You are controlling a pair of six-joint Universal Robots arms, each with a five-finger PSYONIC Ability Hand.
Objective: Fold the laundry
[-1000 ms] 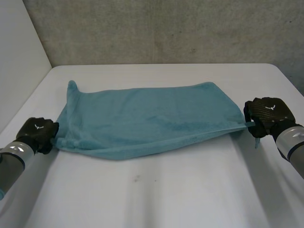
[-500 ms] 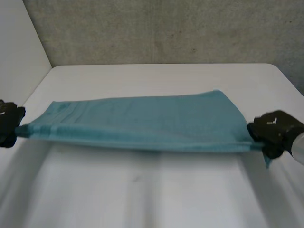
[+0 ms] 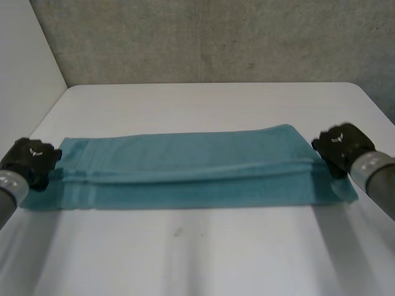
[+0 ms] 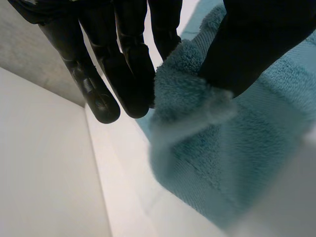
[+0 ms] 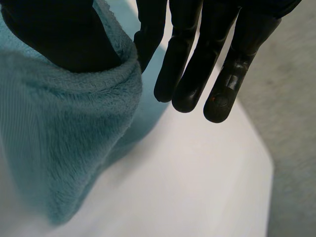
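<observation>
At the left short end of the teal towel [image 3: 185, 176], the fingers [image 4: 129, 74] of the left hand [image 3: 31, 161] reach out almost straight. The thumb clamps a plush roll of the edge against them, a pinch hold on the cloth. At the opposite end the fingers [image 5: 192, 64] of the right hand [image 3: 342, 147] are likewise straight. Its thumb traps a thick wrap of terry against the nearest finger, so that end is pinched too. Between the two hands the towel stretches, its held edge lifted above the white bench [image 3: 203, 259], as a long band running side to side. It appears folded lengthwise, with a soft ridge along its middle and a near layer showing below it.

Judging by the pile, the towel is soft, light and limp. It will likely sag and bunch wherever it is unsupported, yet its nap should grip well without slipping, and a firm pinch cannot hurt it. For the next fold the short ends look like the places to take hold, catching both layers at the corners so they travel together with edges aligned.
</observation>
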